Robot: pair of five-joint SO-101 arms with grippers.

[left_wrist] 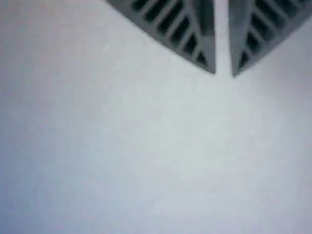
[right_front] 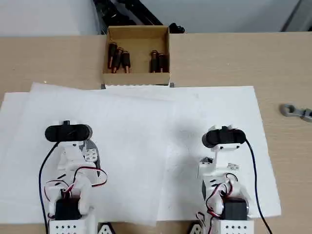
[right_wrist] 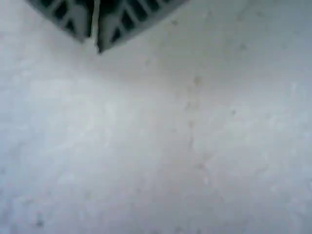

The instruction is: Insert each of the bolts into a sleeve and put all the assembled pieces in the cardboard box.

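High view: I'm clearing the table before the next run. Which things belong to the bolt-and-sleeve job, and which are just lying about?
Job:
cardboard box
five assembled pieces inside it

Lying about:
white paper sheets
metal tool on the bare table

There was one cardboard box, and it held five assembled pieces, three in one cluster and two in another. There were two arms, one metal tool, and apparently two overlapping paper sheets.
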